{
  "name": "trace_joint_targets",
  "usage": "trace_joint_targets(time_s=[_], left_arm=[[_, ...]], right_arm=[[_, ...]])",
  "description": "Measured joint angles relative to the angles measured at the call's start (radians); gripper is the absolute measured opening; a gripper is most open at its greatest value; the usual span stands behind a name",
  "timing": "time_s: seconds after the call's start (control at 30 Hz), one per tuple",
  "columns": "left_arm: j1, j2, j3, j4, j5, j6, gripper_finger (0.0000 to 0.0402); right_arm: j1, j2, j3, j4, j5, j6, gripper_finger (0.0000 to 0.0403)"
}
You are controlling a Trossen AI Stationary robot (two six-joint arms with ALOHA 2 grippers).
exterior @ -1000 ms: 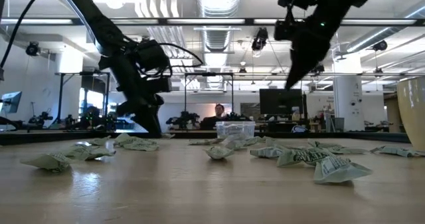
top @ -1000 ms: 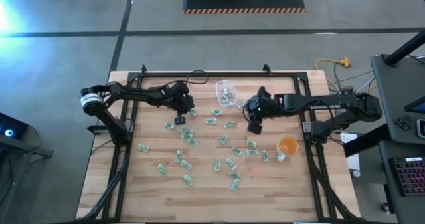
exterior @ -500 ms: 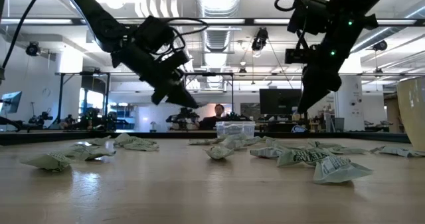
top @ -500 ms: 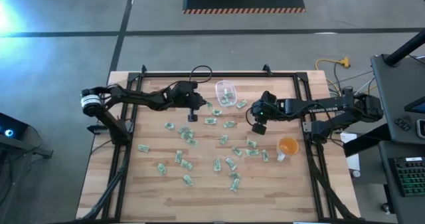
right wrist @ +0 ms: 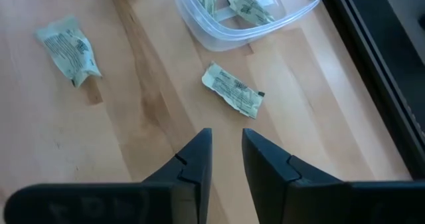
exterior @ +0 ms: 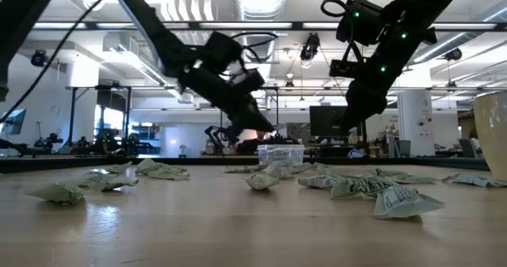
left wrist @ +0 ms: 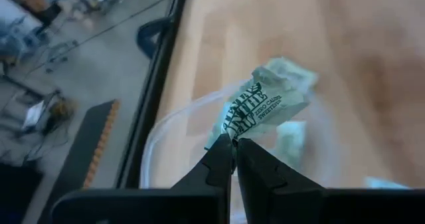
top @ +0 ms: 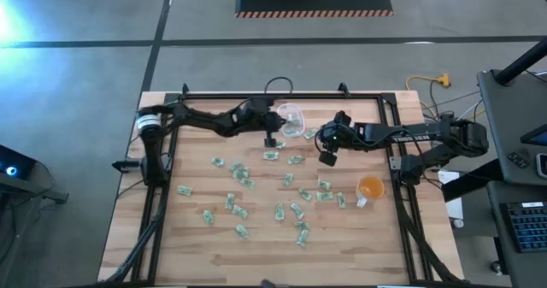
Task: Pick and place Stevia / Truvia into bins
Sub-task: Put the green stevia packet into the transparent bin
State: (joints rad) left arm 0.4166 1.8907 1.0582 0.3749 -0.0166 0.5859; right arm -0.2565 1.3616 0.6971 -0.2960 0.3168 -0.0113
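Observation:
Many green-and-white Stevia packets [top: 256, 194] lie flat, scattered over the wooden table. The clear bin [top: 292, 120] stands at the far middle with a few packets inside [right wrist: 247, 6]. My left gripper [top: 272, 139] hovers at the bin's left rim, shut on one packet [left wrist: 265, 104]; the bin's rim [left wrist: 166, 127] shows below it. My right gripper [top: 326, 158] hangs to the right of the bin, open with a narrow gap [right wrist: 226, 144], above bare wood just short of a lone packet [right wrist: 232, 91]. My left gripper pinches the packet's lower edge [left wrist: 229, 132] between its two fingertips. The fingers slant down from the table's left. The crumpled packet stands out beyond the tips, lifted clear of the table, over the bin's rim.
An orange cup [top: 370, 187] stands at the right, near the right arm's base. A black frame [top: 162, 185] borders the table's left, right and far sides. Loose packets [exterior: 380, 192] crowd the middle; the near strip of the table is bare wood.
My left gripper has swung toward the table's right edge and the bin, carrying its packet clear of the table, and has tipped up from steeply down to a moderate slant. My right gripper has sunk a little toward the table.

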Motion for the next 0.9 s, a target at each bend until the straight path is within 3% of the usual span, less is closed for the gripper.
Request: trace_joint_targets(time_s=[0.1,0.23,0.43,0.53,0.7,0.9], left_arm=[[0.009,0.053,0.096,-0.126,-0.039,0.000,0.0010],[0.016,0.085,0.180,-0.263,-0.044,0.000,0.0053],[0.013,0.053,0.198,-0.319,-0.043,-0.003,0.0133],[0.007,-0.001,0.195,-0.403,-0.042,-0.004,0.0160],[-0.019,-0.089,0.180,-0.622,-0.021,-0.053,0.0177],[-0.067,-0.191,0.106,-0.752,0.052,-0.108,0.0178]], right_arm=[[0.000,0.002,0.000,-0.001,0.000,-0.001,0.0072],[-0.002,0.002,-0.001,0.006,-0.001,-0.002,0.0077],[-0.007,0.004,-0.041,0.130,-0.016,-0.062,0.0096],[-0.026,0.004,-0.074,0.189,-0.079,-0.097,0.0107],[-0.084,0.004,-0.122,0.297,-0.137,-0.140,0.0121],[-0.128,0.004,-0.150,0.366,-0.220,-0.168,0.0128]])
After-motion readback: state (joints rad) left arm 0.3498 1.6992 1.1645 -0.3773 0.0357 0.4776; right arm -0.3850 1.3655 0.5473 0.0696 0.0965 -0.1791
